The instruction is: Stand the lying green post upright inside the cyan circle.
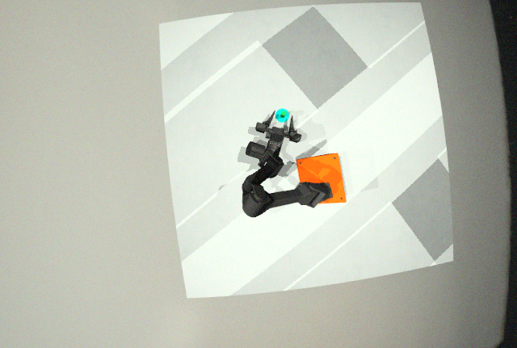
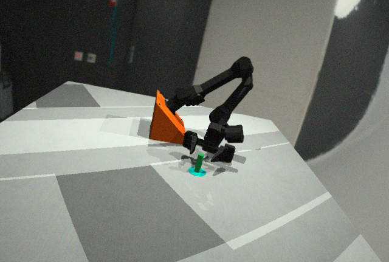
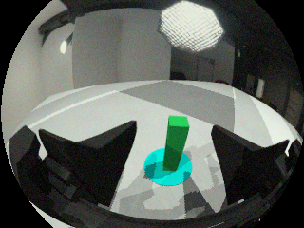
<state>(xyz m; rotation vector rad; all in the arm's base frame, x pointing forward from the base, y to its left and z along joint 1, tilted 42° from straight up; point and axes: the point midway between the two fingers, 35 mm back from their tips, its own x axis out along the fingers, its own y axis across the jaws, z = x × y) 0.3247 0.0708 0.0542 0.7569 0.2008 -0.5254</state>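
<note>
The green post (image 1: 283,115) (image 2: 199,163) (image 3: 176,142) stands upright on the cyan circle (image 1: 277,117) (image 2: 191,171) (image 3: 185,164). Its foot is inside the circle's outline, close to the middle. My gripper (image 1: 283,114) (image 2: 202,157) (image 3: 177,128) is open and holds nothing. Its fingers stand wide apart, one on each side of the post, and the wrist view shows a gap between each finger and the post. The foot of the post is in plain sight in the wrist view.
The orange base block (image 1: 319,166) (image 2: 163,127) carries the arm and stands behind the gripper, off to one side of the circle. The arm bends out and back from it. Grey patches, pale stripes and shadows mark the table top (image 1: 216,136) (image 2: 264,202).
</note>
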